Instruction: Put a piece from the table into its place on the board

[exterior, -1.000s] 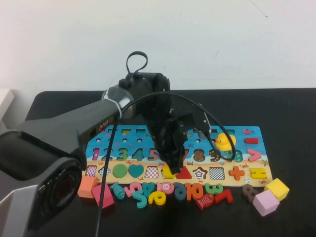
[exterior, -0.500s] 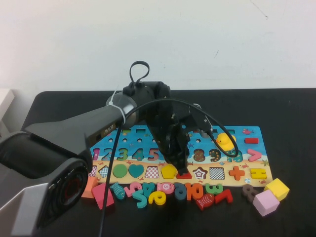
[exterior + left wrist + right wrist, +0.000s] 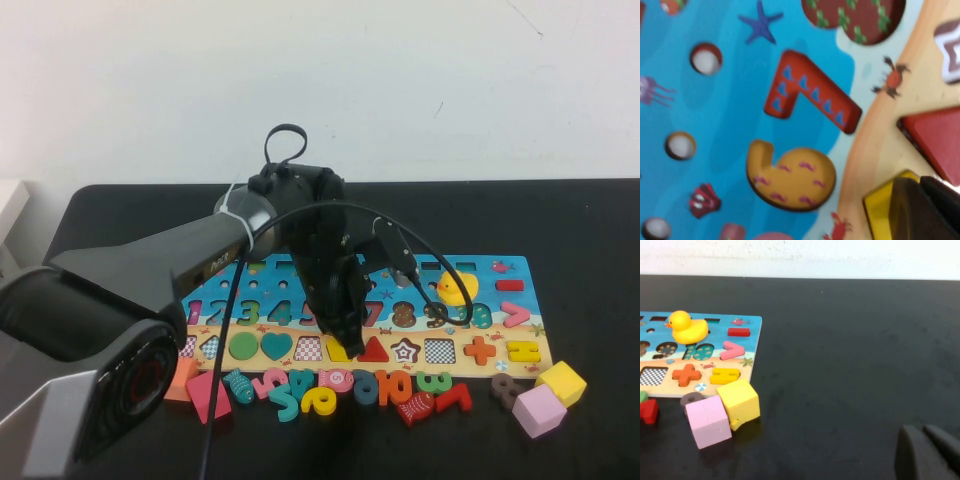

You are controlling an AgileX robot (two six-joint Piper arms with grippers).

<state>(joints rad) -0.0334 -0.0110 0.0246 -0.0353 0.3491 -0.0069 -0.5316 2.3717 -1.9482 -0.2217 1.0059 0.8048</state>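
One small flat yellow wooden pentagon (image 3: 339, 348) sits in the row of shape slots on the long wooden puzzle board (image 3: 500, 268) with its blue sea print and sandy strip. It is just beside the red triangle (image 3: 373, 350), with a checkered empty slot (image 3: 308, 348) on its other side. The black left gripper (image 3: 345, 335) points down onto this piece, and its fingers are pressed together with no gap. In the left wrist view the dark fingers (image 3: 920, 210) cover part of the yellow pentagon (image 3: 880, 205), so I cannot tell if it lies all the way flat in its slot. That view also shows a red number seven (image 3: 810, 92) and a yellow number six (image 3: 792, 175) on the blue part.

The board lies on the wide black surface (image 3: 580, 220). A yellow rubber duck (image 3: 455, 288) stands on the board. Loose coloured numbers lie on the surface along the board's near edge. A yellow cube (image 3: 561, 382) and a pink cube (image 3: 538, 410) touch each other near the board's right end.

The right gripper (image 3: 930, 452) is high over bare surface, well apart from the board, with its two dark fingers close side by side.
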